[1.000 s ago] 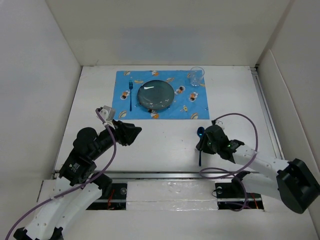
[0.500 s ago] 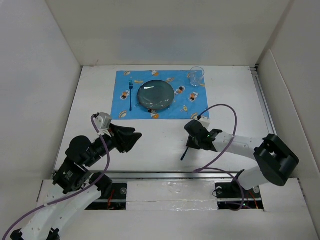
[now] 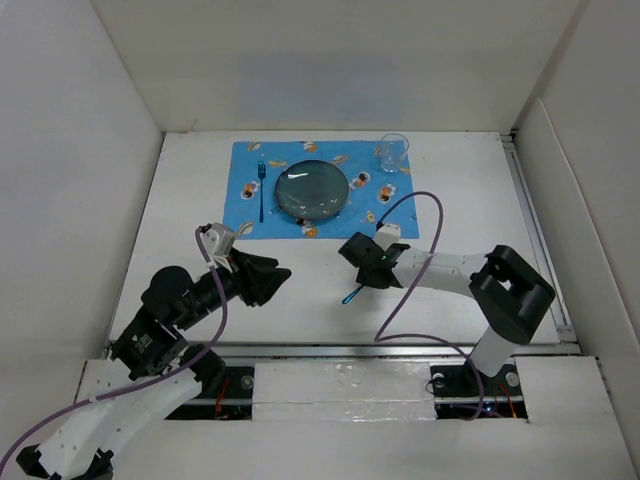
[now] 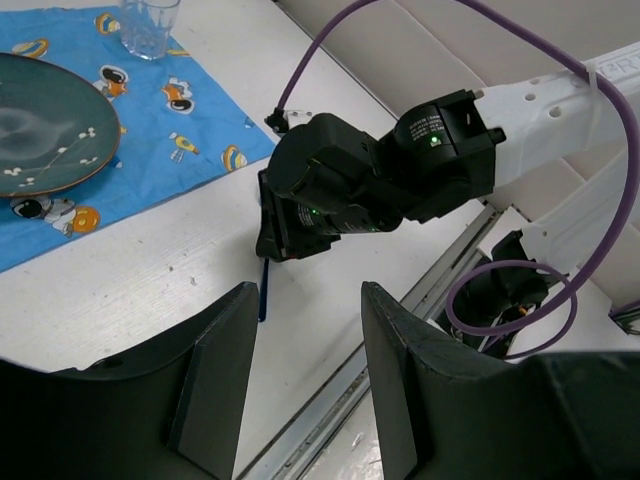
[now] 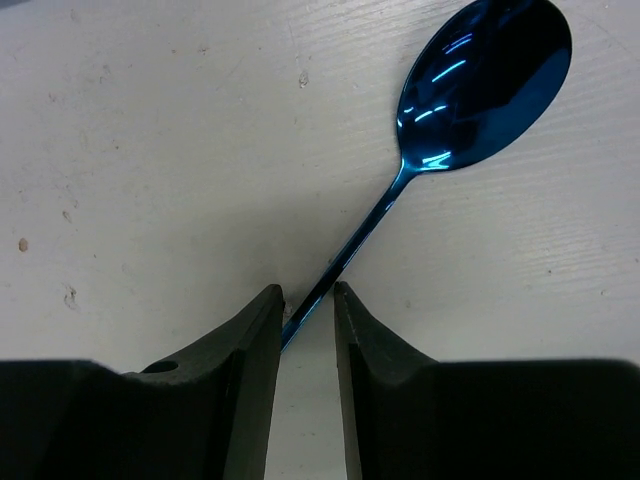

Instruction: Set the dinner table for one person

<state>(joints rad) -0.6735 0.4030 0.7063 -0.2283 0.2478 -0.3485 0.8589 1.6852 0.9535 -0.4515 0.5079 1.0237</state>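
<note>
Leftward the right jaws have swung, open around the handle of the blue spoon (image 5: 480,85), bowl beyond their tips, desk (image 5: 150,150) close beneath; the left jaws stand apart above it.

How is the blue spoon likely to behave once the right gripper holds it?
The spoon looks like glossy metal, so probably stiff but slippery. The right gripper is open around only its thin handle, so the bowl end may swivel.

Desk (image 3: 190,215): open lane between left hand (image 3: 280,275) and right hand (image 3: 358,278) open around spoon (image 5: 485,75); beyond, placemat (image 3: 392,208), plate (image 3: 312,190), fork (image 3: 262,190), glass (image 3: 393,152); walls (image 3: 80,150) flanking.
</note>
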